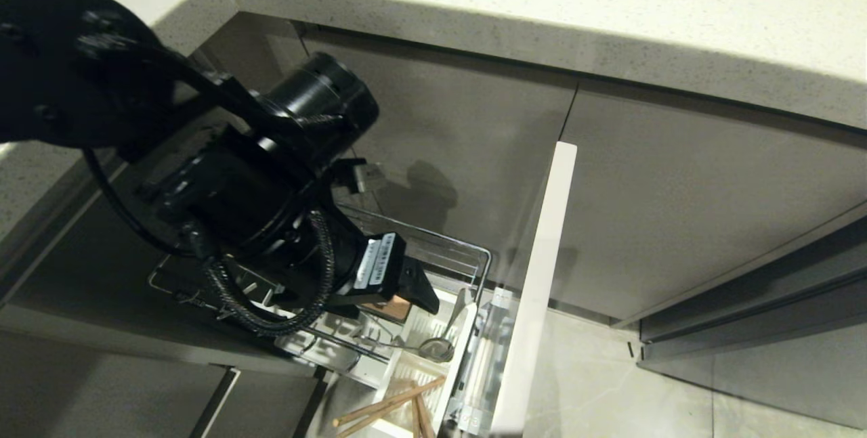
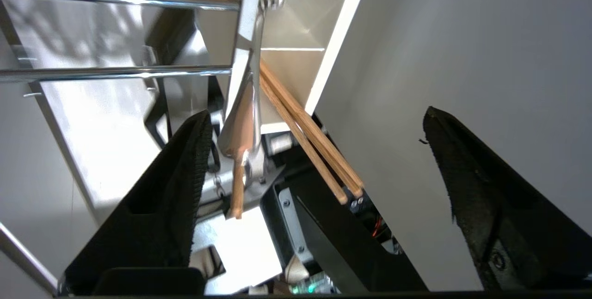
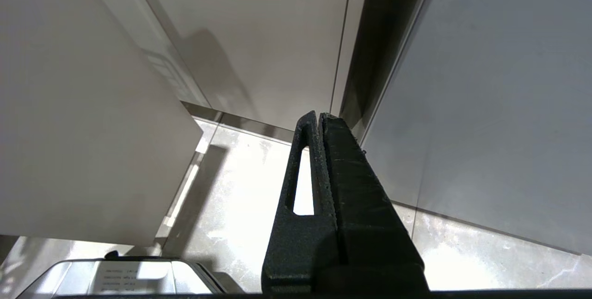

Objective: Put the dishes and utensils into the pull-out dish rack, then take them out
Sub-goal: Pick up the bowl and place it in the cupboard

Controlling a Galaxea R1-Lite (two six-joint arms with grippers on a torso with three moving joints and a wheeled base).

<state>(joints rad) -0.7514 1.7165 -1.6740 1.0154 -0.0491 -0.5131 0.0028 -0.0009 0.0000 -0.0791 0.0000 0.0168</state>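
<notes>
my left gripper (image 2: 319,151) spread wide above the white caddy (image 1: 413,350), chopsticks (image 2: 305,137) and fork (image 2: 252,105) inside, my right gripper (image 3: 321,121) pressed together, parked

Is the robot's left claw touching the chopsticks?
Apart. In the left wrist view the left gripper stands wide open, and the chopsticks lean out of the white caddy between the fingers with clear space on both sides.

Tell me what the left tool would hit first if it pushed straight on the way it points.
Probably the chopsticks and the fork standing in the white cutlery caddy: they lie between the left tool's open fingers, straight ahead. Depth is hard to judge.
</notes>
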